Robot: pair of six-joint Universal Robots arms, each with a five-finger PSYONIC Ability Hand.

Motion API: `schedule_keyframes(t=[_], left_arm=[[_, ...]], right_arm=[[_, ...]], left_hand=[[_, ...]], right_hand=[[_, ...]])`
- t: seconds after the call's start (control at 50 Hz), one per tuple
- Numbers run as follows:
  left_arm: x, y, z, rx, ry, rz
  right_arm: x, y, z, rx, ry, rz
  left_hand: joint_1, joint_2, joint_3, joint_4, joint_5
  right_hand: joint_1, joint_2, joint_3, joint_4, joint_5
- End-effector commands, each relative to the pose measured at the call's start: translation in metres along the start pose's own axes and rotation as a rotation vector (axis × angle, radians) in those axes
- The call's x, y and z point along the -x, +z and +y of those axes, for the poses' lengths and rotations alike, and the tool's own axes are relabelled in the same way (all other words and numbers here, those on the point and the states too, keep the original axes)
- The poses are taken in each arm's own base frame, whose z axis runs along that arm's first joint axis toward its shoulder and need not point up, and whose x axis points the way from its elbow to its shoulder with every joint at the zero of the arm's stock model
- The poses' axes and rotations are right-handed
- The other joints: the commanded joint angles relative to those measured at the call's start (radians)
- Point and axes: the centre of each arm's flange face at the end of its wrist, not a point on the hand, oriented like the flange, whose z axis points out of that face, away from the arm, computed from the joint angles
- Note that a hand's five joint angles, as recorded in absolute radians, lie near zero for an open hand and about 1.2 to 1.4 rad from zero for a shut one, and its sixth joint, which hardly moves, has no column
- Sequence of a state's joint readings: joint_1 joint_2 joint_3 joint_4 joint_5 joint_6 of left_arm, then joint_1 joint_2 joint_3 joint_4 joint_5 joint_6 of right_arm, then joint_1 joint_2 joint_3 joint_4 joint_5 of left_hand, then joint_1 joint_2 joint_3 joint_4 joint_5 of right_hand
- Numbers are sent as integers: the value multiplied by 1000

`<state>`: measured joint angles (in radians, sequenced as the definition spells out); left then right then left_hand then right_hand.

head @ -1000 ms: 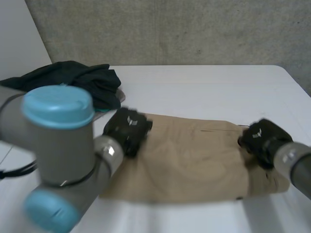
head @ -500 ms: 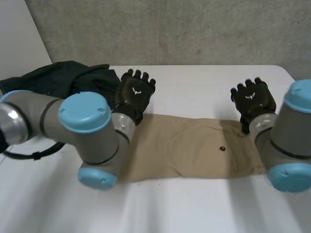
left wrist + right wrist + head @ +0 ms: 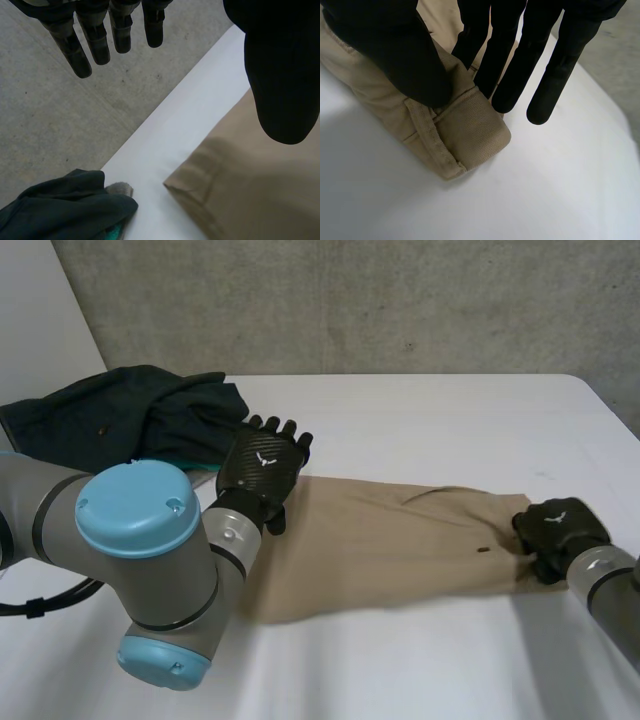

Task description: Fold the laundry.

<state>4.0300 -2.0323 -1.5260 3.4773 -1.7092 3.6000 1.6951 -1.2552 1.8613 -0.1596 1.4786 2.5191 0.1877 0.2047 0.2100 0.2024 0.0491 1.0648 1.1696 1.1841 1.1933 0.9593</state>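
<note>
Toward the table's right edge, the right hand sits on the right end of the trousers. Its wrist view shows the thumb pressed down on the thick stitched band at that end. The fingers are straight and set against the other side of the same fold, so the band is nipped between thumb and fingers. The fingertips reach the white table just past the cloth's corner.

The left hand is released: fingers straight and slightly spread, thumb well apart from them, nothing held. The head view puts it over the left end of the trousers, fingers pointing toward the table's far edge. In its wrist view the folded left corner of the cloth lies under the thumb side and the grey wall behind the fingers. Cannot tell whether the palm touches the cloth.

The trousers are tan and lie flat in one long strip, left to right, across the middle of the table. They show shallow creases and a small dark spot near the right end.

A pile of dark clothes sits at the table's far left corner, just beside the left hand, with a strip of bare table between it and the trousers. A bit of teal shows under its edge.

The left arm crosses the near left of the table. A grey wall stands behind the far edge.
</note>
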Motion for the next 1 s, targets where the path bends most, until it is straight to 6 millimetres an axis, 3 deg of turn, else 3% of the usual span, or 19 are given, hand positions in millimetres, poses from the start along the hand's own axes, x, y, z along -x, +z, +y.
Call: schedule_keyframes(t=[0.02, 0.08, 0.12, 0.16, 0.18, 0.26, 0.28, 0.32, 0.34, 0.4, 0.44, 0.46, 0.48, 0.54, 0.62, 0.64, 0.74, 0.88, 1.0], left_arm=[[7, -3, -11, -25, -3, -17], [9, -7, -14, -30, -5, -21], [12, -9, -15, -31, -5, -23], [14, -11, -18, -37, -7, -30], [16, -12, -20, -41, -7, -33], [23, -19, -27, -57, -17, -51], [27, -21, -29, -61, -24, -61], [32, -23, -30, -63, -34, -75], [37, -26, -31, -62, -44, -87], [42, -29, -31, -61, -60, -101], [50, -31, -30, -58, -83, -120], [52, -31, -29, -55, -89, -127], [57, -32, -26, -48, -100, -141], [64, -31, -24, -40, -114, -169], [72, -29, -23, -37, -124, -196], [74, -28, -25, -43, -126, -200], [73, -26, -35, -80, -132, -194], [35, -24, -44, -80, -199, -75], [-1, -24, -38, -9, -236, 38]], right_arm=[[-42, -12, -8, 16, -155, 179], [-50, -11, -12, 9, -242, 209], [-39, -15, -29, -58, -300, 192], [-18, -22, -52, -161, -336, 158], [8, -33, -75, -274, -370, 116], [76, -63, -109, -523, -449, -12], [111, -75, -110, -612, -494, -105], [139, -84, -105, -673, -548, -195], [168, -96, -98, -744, -625, -297], [205, -108, -79, -817, -762, -424], [212, -110, -72, -828, -808, -445], [213, -109, -70, -828, -824, -441], [212, -109, -72, -834, -835, -432], [212, -109, -73, -833, -808, -433], [184, -118, -102, -845, -621, -388], [162, -121, -116, -846, -490, -364], [112, -116, -135, -783, -49, -382], [50, -79, -124, -539, 278, -328], [50, -39, -105, -336, 308, -351]], left_hand=[[-13, -30, -35, -28, -49], [-13, -30, -35, -28, -49], [-13, -30, -35, -28, -49], [-13, -30, -35, -28, -49], [-13, -30, -35, -28, -49], [-13, -30, -35, -28, -49], [-13, -30, -35, -28, -49], [-13, -30, -35, -28, -49], [-13, -30, -35, -28, -49], [-13, -30, -35, -28, -49], [-13, -30, -35, -28, -49], [-13, -30, -35, -28, -49], [-13, -30, -35, -28, -49], [-13, -30, -35, -28, -49], [-13, -30, -35, -28, -49], [-13, -30, -35, -28, -49], [-13, -30, -35, -28, -49], [-13, -30, -35, -28, -49], [-13, -30, -35, -28, -49]], right_hand=[[331, 227, 212, 203, 262], [331, 227, 212, 203, 262], [331, 227, 212, 203, 262], [331, 227, 212, 203, 262], [331, 227, 212, 203, 262], [331, 227, 212, 203, 262], [331, 227, 212, 203, 262], [331, 227, 212, 203, 262], [331, 227, 212, 203, 262], [331, 227, 212, 203, 262], [331, 227, 212, 203, 262], [309, 204, 190, 181, 240], [-176, -281, -296, -305, -245], [-759, -863, -878, -887, -828], [-844, -949, -964, -973, -914], [-890, -995, -1010, -1019, -959], [-890, -995, -1010, -1019, -959], [-890, -995, -1010, -1019, -959], [-890, -995, -1010, -1019, -959]])
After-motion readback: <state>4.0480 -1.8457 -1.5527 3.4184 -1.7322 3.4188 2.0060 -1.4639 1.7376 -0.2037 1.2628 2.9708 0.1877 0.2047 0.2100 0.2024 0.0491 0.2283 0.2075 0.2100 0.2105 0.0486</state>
